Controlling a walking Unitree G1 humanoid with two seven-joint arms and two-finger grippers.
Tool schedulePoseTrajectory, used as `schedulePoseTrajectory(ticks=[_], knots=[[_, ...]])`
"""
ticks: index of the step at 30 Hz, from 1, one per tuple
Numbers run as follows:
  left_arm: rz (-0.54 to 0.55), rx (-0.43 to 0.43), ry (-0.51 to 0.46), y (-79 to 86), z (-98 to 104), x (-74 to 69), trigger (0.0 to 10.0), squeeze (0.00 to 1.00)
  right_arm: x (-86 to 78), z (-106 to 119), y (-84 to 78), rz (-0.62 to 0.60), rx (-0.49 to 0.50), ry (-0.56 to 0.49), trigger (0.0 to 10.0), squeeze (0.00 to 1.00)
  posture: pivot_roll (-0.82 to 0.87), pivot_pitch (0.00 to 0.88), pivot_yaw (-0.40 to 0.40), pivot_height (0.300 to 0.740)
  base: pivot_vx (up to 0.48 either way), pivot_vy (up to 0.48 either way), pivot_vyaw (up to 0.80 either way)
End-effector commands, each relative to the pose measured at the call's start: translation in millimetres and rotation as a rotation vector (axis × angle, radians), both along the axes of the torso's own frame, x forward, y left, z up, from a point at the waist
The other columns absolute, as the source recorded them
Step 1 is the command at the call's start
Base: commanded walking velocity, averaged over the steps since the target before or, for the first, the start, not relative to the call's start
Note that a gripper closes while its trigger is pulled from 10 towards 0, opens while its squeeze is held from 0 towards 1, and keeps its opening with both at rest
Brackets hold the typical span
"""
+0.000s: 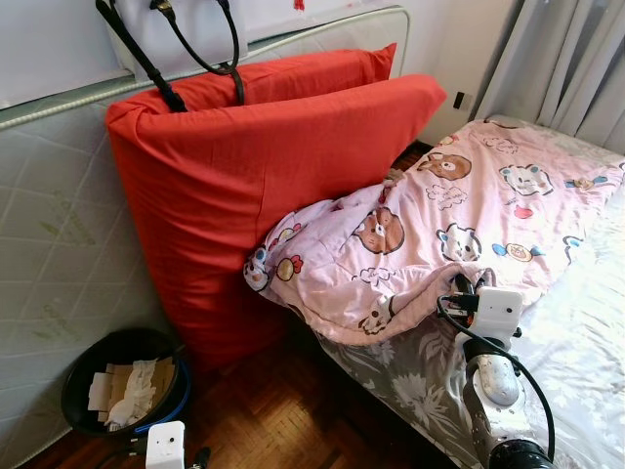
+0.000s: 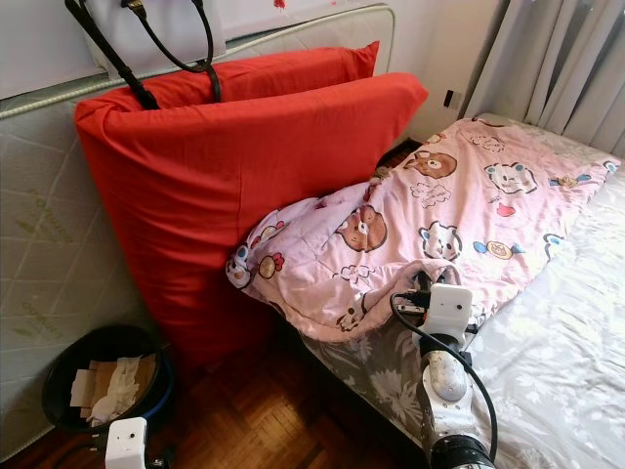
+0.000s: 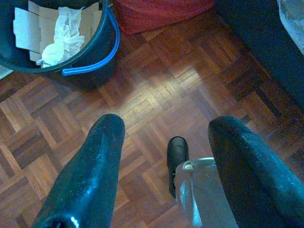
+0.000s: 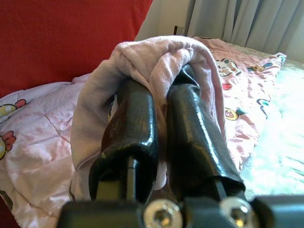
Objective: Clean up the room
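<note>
while the left hand (image 3: pixel 164 156) hangs spread, the right hand (image 4: pixel 161 90) pinches the pink blanket's (image 1: pixel 439 230) edge.

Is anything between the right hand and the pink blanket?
No. The right hand is shut on a fold of the pink blanket at the bed's edge; the fabric drapes over its fingers.
</note>
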State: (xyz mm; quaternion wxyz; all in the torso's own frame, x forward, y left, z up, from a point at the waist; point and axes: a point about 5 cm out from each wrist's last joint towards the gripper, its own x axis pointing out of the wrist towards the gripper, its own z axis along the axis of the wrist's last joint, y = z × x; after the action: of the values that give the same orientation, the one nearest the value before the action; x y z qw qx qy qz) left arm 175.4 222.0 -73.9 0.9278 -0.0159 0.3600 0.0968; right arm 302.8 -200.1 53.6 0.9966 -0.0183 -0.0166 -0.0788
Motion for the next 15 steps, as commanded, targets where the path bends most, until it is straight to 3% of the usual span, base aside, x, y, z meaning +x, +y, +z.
schedulePoseTrajectory(ticks=[1, 8, 15], knots=[[-0.014, 0.005, 0.013, -1.3, -1.9, -3.1, 10.0, 0.00, 3.6, 6.3, 0.0, 0.007, -0.012, -0.020, 10.0, 0.00, 0.05, 0.032, -0.032, 0.740, 0.000, 0.000, 0.00], [-0.015, 0.004, 0.015, -1.2, -2.2, -3.9, 10.0, 0.00, 2.6, 5.6, -1.9, -0.004, -0.017, -0.016, 10.0, 0.00, 0.05, 0.037, -0.032, 0.740, 0.000, 0.000, 0.00], [-0.019, 0.003, 0.018, -0.9, -2.2, -3.9, 10.0, 0.00, 2.7, 3.5, -0.3, -0.008, -0.017, 0.000, 10.0, 0.00, 0.04, 0.037, -0.027, 0.740, -0.234, 0.000, 0.00]])
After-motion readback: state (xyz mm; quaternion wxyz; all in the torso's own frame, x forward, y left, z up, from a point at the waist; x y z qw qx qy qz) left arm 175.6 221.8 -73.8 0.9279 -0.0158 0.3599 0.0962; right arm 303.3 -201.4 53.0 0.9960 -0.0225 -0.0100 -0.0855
